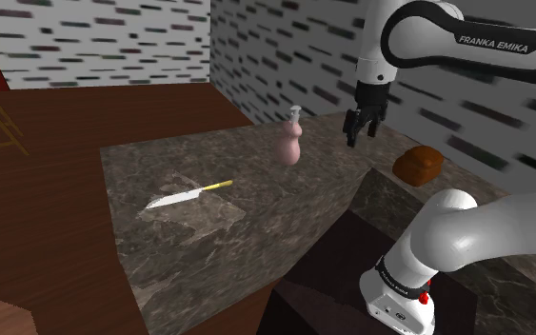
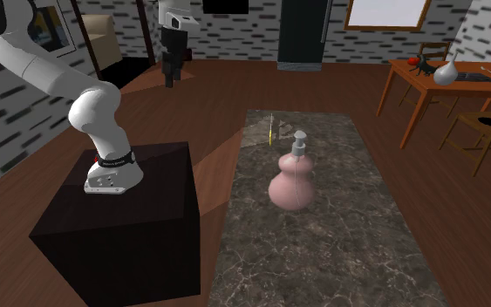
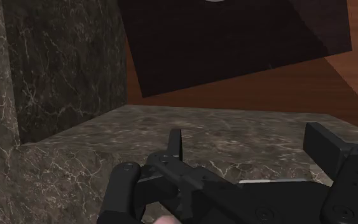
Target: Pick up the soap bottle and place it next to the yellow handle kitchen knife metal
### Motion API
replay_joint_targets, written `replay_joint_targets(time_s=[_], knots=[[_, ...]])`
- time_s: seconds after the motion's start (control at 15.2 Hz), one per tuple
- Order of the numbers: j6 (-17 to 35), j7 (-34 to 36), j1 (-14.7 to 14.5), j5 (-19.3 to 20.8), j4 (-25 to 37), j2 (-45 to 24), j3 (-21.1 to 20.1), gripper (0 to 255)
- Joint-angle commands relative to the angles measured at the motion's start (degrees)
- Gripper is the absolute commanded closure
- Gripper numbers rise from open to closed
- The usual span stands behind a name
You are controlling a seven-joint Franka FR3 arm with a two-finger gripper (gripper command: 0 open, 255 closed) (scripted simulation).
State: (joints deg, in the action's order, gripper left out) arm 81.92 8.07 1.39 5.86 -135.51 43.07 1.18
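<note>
Soap bottle (image 1: 288, 143) is pink, with a round belly and a small pump on top. It stands upright on the marble table (image 1: 256, 224), lower than my pincer (image 1: 361, 128) and well apart from it. In the shoulder view it is to the pincer's left. In the second exterior view the bottle (image 2: 291, 179) is to the right of the pincer (image 2: 172, 74) and much lower.

My pincer hangs up in the air and touches nothing. In the wrist view its 2 black fingers (image 3: 174, 146) stand apart with only the table top between them, so it holds nothing.

I see the knife (image 1: 188, 195) lying flat on the same table. It has a yellow handle and a pale blade. In the shoulder view it is farther to the pincer's left than the bottle, and it does not touch the bottle.

I also see 1 brown lump (image 1: 418, 165) on a stone top, lower than the pincer and to its right in the shoulder view. The dark stand (image 2: 121, 227) holds up my arm.
</note>
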Motion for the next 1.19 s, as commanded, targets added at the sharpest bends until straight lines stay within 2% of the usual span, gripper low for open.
replay_joint_targets(time_s=[0.0, 0.59, 1.12], knots=[[0.0, 0.0, 0.0, 0.0, 0.0, 0.0, 0.0, 0], [24.1, -3.1, 2.2, 3.7, -7.8, -6.2, 6.3, 0], [45.7, -6.7, 3.1, 4.2, -8.5, -18.1, 12.3, 0]])
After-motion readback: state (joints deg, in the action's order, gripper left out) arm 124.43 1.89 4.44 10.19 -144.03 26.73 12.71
